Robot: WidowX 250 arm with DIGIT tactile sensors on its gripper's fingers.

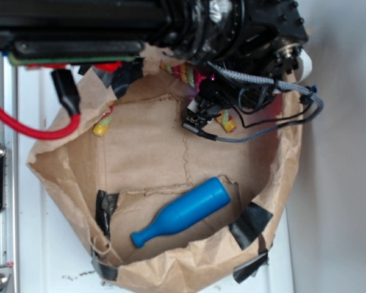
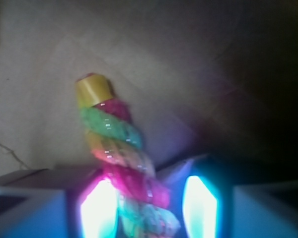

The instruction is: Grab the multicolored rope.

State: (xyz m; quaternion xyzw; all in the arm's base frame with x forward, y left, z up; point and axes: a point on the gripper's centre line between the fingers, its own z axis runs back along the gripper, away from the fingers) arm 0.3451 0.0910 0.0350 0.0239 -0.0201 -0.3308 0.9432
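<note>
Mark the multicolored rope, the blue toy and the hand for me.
multicolored rope [image 2: 114, 144]: wrist view, twisted middle section between the fingers.
blue bottle-shaped toy [image 1: 192, 210]: exterior view, wide body.
hand [image 2: 146, 203]: wrist view, midway between the lit fingertips, either side of the rope.

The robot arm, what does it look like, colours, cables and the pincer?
The arm is black, blocky at the links, with a knurled round joint. Grey braided and thin black cables loop off its wrist. In the wrist view the pincer has pale fingers glowing white and blue.
</note>
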